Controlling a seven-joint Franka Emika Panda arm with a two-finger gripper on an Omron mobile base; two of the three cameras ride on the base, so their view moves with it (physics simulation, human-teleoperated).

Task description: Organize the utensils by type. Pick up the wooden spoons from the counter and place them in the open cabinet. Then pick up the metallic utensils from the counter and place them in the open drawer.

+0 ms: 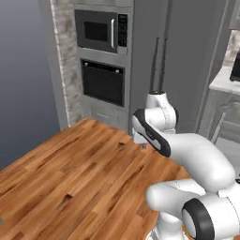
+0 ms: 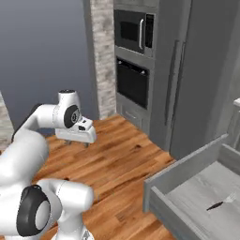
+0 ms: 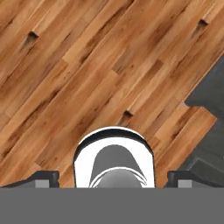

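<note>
My gripper [image 2: 78, 143] hangs over the wooden floor, left of the open drawer [image 2: 186, 165], fingers pointing down. In the hand view the gripper [image 3: 113, 178] is open: its dark fingertips [image 3: 43, 177] stand far apart with a white rounded shape with a grey centre between them. A thin fork [image 2: 217, 205], the metallic utensil, lies on the pale grey bottom of the drawer. A corner of the white counter [image 1: 224, 82] shows at the far right. The wooden spoons and the open cabinet are out of view.
A tall grey unit with a microwave [image 1: 101, 32] above a wall oven [image 1: 103, 82] stands ahead, beside a grey fridge door [image 2: 206, 70]. A brick strip [image 1: 63, 61] edges a blue-grey wall. Wooden floor [image 1: 70, 173] spreads below the arm.
</note>
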